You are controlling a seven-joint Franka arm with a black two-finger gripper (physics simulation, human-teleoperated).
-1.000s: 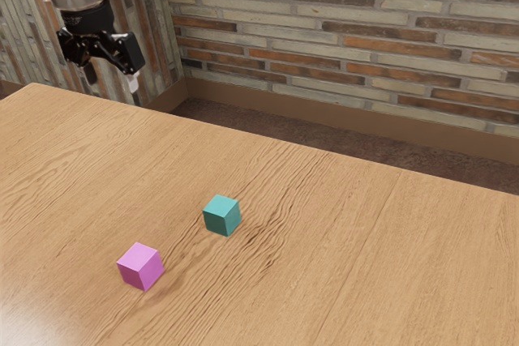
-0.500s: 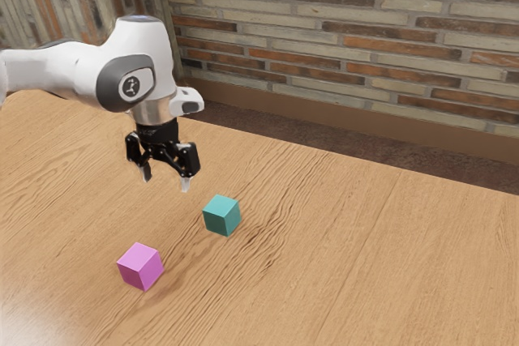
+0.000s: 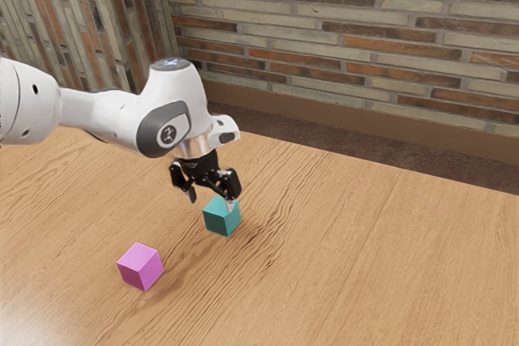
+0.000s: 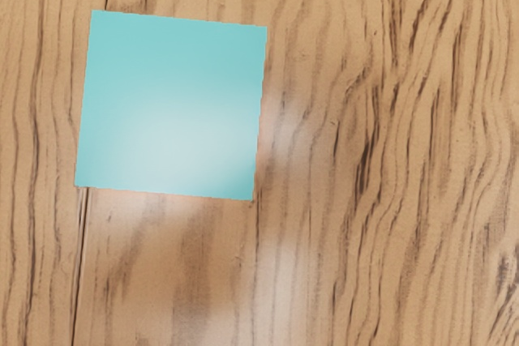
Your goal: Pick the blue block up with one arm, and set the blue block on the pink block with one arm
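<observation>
The black gripper (image 3: pixel 212 198) hangs just above the blue block (image 3: pixel 220 216) with its two fingers spread wide and nothing between them, the white arm (image 3: pixel 122 119) reaching in from about 9 o'clock in the exterior view. The blue block, a teal cube, sits flat on the wooden table (image 3: pixel 365 257), and the pink block (image 3: pixel 139 266) lies apart from it at roughly 8 o'clock on the same table. In the wrist view the blue block (image 4: pixel 172 107) shows its square top face against the table's (image 4: pixel 389 168) wood grain, directly under the hand.
</observation>
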